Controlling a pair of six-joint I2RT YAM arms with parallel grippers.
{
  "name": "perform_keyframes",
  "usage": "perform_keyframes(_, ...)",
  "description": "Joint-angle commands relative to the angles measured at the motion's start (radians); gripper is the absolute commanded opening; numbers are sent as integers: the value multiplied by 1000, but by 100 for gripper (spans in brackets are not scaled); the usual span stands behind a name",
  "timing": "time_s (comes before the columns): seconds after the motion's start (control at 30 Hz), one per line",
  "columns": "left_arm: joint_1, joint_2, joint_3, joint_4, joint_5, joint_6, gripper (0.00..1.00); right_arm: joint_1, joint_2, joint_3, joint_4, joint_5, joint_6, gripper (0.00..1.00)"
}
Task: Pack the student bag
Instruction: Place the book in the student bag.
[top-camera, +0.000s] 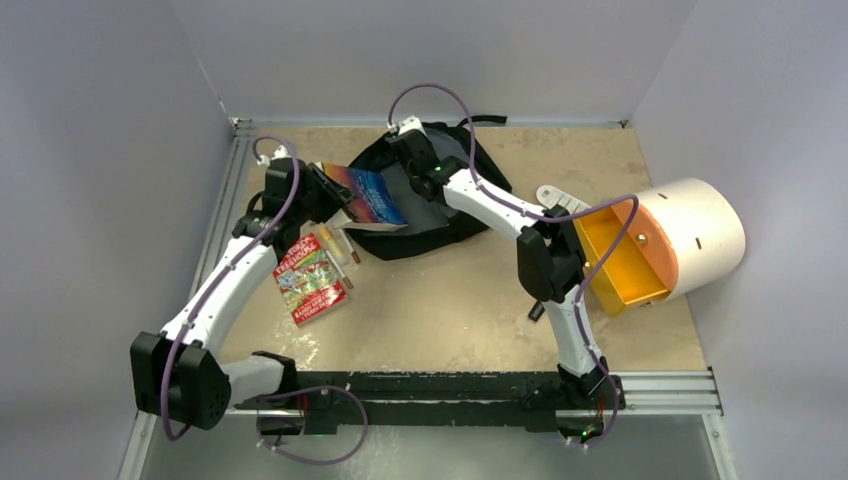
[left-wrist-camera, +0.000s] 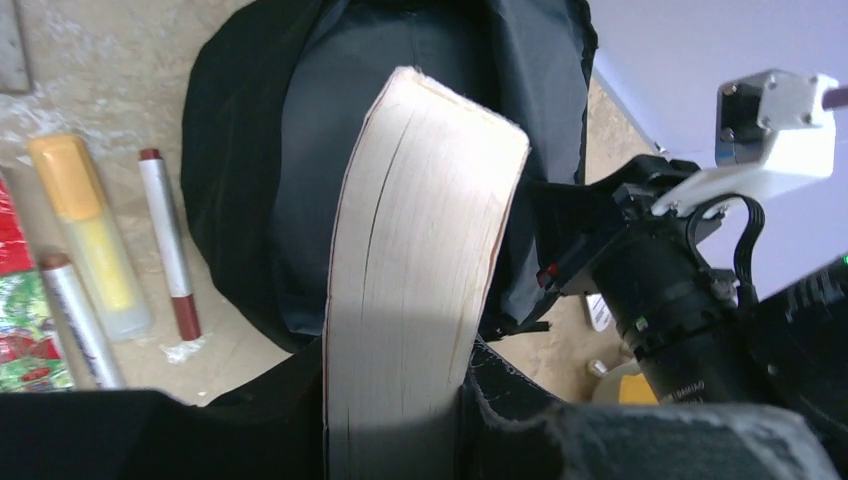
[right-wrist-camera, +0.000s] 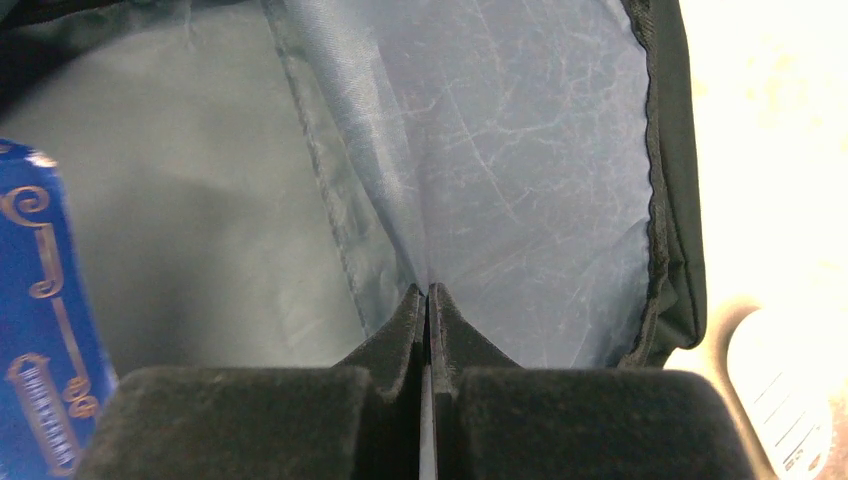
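Left jaws: the left gripper (left-wrist-camera: 395, 430) clamps the thick book (left-wrist-camera: 415, 250) between them; the book's far end reaches over the mouth of the student bag (left-wrist-camera: 250, 180) ahead
Left of left jaws: three pens (left-wrist-camera: 170, 240) side by side on the table (left-wrist-camera: 120, 90); a flat book (left-wrist-camera: 20, 330) just beyond them
Right jaws: the right gripper (right-wrist-camera: 428, 310) sits inside the bag's mouth, tips pressed together on a fold of lining; thick book to their left; bag rim to their right
Well right of both jaws: a cylinder (top-camera: 700, 230) on its side, a tray (top-camera: 620, 255) jutting from its end
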Motion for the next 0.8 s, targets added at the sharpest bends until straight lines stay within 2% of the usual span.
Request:
perform_keyframes(0.0,24,18,33,283,83,-158,0,2,-80,35,-1,-11,81,0)
perform_keyframes(0.4,28,144,37,410,93,-254,0,2,-136,17,50,-52,158,0)
perform_keyframes(0.77,28,273,16,700,175,-278,0,2,-155,17,55,-66,153,0)
